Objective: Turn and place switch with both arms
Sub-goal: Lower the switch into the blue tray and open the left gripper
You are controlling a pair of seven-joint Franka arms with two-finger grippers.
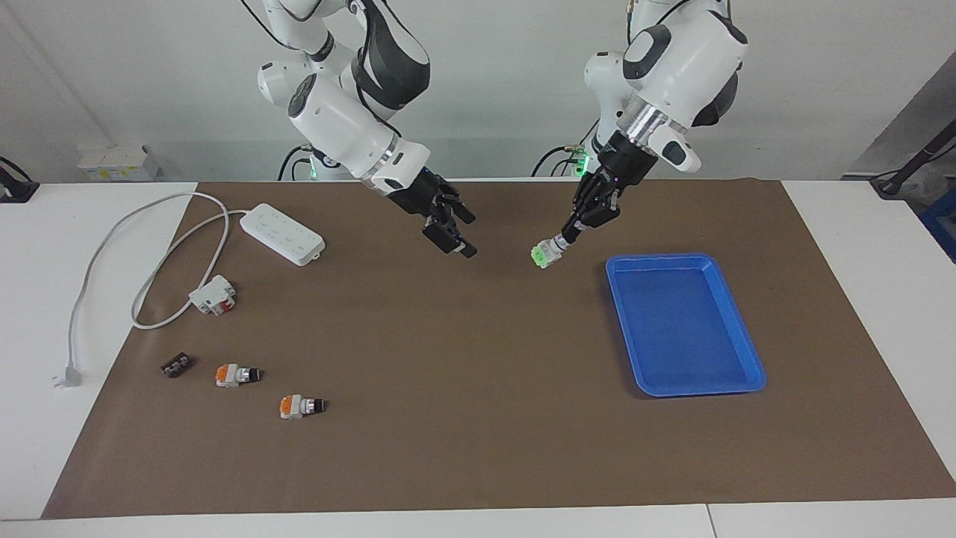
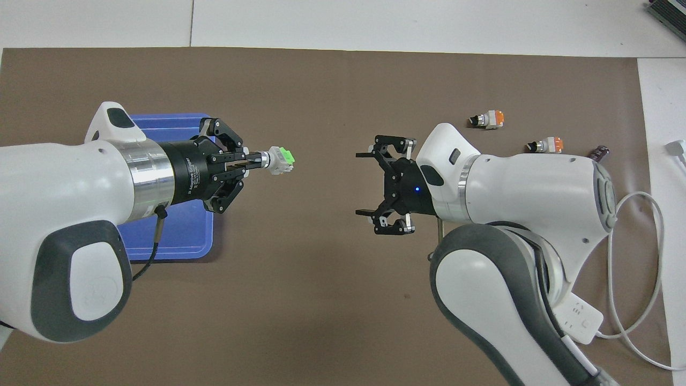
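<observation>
The switch (image 1: 546,254) (image 2: 281,159) has a bright green base and a white-grey body. It hangs in the air over the brown mat, beside the blue tray. My left gripper (image 1: 566,237) (image 2: 256,160) is shut on its knob end, and the green base points away from the fingers, toward the right gripper. My right gripper (image 1: 457,240) (image 2: 364,184) hangs open over the middle of the mat, a short gap from the switch, with nothing between its fingers.
A blue tray (image 1: 747,351) (image 2: 187,246) lies toward the left arm's end. Toward the right arm's end lie two orange-based switches (image 1: 236,374) (image 1: 300,406), a small dark part (image 1: 176,365), a white block with red parts (image 1: 213,295) and a white power strip (image 1: 283,234) with its cable.
</observation>
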